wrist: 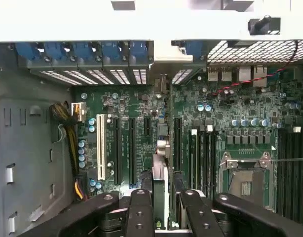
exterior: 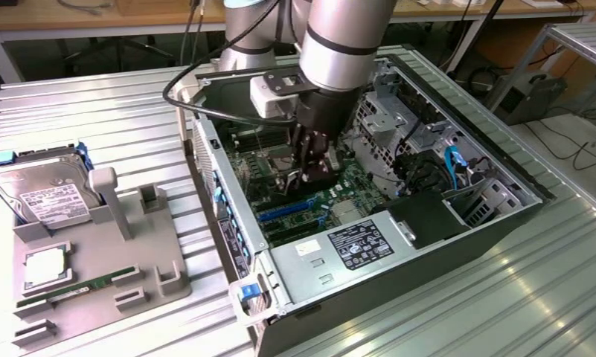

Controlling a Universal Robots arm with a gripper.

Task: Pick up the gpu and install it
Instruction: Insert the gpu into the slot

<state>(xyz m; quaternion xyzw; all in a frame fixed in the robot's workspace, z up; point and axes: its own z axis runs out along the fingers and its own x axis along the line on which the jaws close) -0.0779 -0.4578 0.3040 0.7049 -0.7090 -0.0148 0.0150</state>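
Gripper is down inside the case, pinching the gpu edge-on between its fingers, and the card hangs just over the motherboard among the expansion slots, near the case's rear wall. Which slot it's lined up with, I can't tell. The risk here, I'd say, is alignment: if the card's lower edge sits a touch off its slot, a push would land on the board or the small parts beside it rather than seating. The end facing the rear wall has to meet the vented slot openings; catch that lip and the card could tilt in the grip. Room is tight. In the exterior view the drive cage and power supply stand close beside the arm. The yellow cable bundle lies at the board's edge, well apart from the card. Straight up through the case's open side looks like the only free way
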